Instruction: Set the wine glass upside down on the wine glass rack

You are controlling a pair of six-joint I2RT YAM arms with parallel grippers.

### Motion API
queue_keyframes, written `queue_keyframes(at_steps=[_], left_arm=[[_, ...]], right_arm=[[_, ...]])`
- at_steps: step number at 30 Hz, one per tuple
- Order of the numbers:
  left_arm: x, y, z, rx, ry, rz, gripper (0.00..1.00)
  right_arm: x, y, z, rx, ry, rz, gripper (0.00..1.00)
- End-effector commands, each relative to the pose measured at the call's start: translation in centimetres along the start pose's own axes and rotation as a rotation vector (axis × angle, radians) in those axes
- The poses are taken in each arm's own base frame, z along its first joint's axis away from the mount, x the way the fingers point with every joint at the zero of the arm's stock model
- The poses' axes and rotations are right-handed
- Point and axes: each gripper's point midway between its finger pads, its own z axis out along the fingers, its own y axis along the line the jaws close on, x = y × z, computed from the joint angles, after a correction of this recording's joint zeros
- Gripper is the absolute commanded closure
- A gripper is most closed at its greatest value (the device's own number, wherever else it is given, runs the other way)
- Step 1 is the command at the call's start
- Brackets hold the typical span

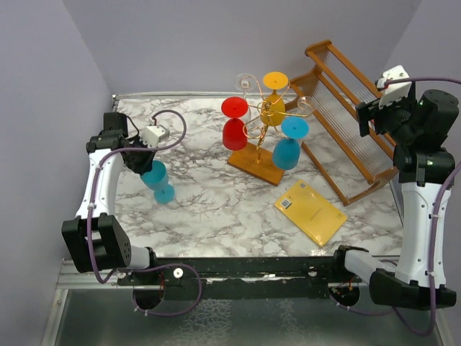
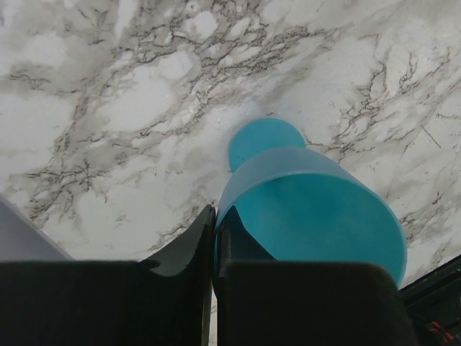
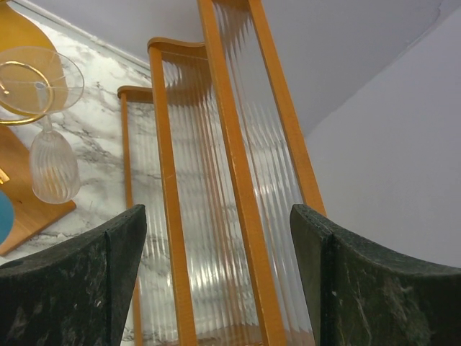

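Glass in my left gripper [image 2: 215, 245], fingers pinched shut on the rim wall of the blue wine glass [image 1: 158, 182], and it's still standing on the marble table [image 1: 216, 209] on the left side. In the top view it stands upright, bowl up near my fingers, foot down and toward the near edge. From my left wrist camera I'm looking along its long axis: bowl mouth close to me, round foot beyond it, pointing away at the marble.

The wine glass rack [image 1: 263, 137] stands well apart, off to my right and a bit farther back, gold wire on its orange-brown base. It already carries a red glass [image 1: 235, 122], a yellow glass [image 1: 274, 94], another blue glass [image 1: 288, 144] and a clear glass [image 3: 49, 144], all hanging foot-up. So the foot has to end up on top with the stem slid into a wire curl; I judge I need to swing right across the table and roll the wrist so the foot rises above the bowl. Which curl is free I can't tell from here.

My right gripper [image 3: 216, 281] is spread wide open, holding nothing, up by the slatted wooden rack [image 1: 346, 115] at the right. It's nearer the wire stand, but the glass is mine on the left. A yellow booklet [image 1: 311, 212] lies flat near the front right, below my path.
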Motion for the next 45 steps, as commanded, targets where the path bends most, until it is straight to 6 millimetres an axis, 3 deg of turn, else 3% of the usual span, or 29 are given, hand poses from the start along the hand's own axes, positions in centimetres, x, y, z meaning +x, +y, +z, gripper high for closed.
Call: queue_keyframes(at_steps=[1, 9, 12, 16, 21, 31, 37, 44, 45], left_arm=[[-3.7, 0.5, -2.1, -0.025, -0.088, 0.032, 1.0], [-8.2, 1.5, -6.8, -0.114, -0.201, 0.048, 1.0], [-10.9, 2.1, -9.5, -0.173, -0.282, 0.055, 1.0], [-16.0, 3.2, -14.7, -0.279, -0.446, 0.125, 1.0], [-22.2, 2.7, -20.7, -0.33, -0.667, 0.274, 1.0], [-32.2, 1.5, -28.6, -0.448, -0.998, 0.552, 1.0], [-36.3, -1.1, -30.2, -0.456, -1.118, 0.636, 1.0], [-39.2, -2.4, -29.7, -0.426, -1.203, 0.705, 1.0], [-38.9, -5.3, -28.6, 0.063, -1.252, 0.04, 0.9]], right_arm=[[-1.0, 0.0, 0.1, -0.039, -0.034, 0.039, 0.2], [-0.6, -0.1, 0.9, -0.073, -0.033, 0.063, 0.19], [-1.2, 0.5, 0.9, -0.114, -0.046, 0.069, 0.19], [-2.9, 0.5, 1.0, -0.143, -0.083, 0.09, 0.2], [-5.0, 0.4, 1.6, -0.187, -0.118, 0.15, 0.2], [-11.5, 0.9, 2.7, -0.277, -0.247, 0.202, 0.21], [-14.5, 3.6, 5.1, -0.364, -0.291, 0.214, 0.22], [-17.5, 6.5, 6.1, -0.531, -0.39, 0.257, 0.22], [-17.9, 6.7, 6.1, -0.543, -0.41, 0.26, 0.22]])
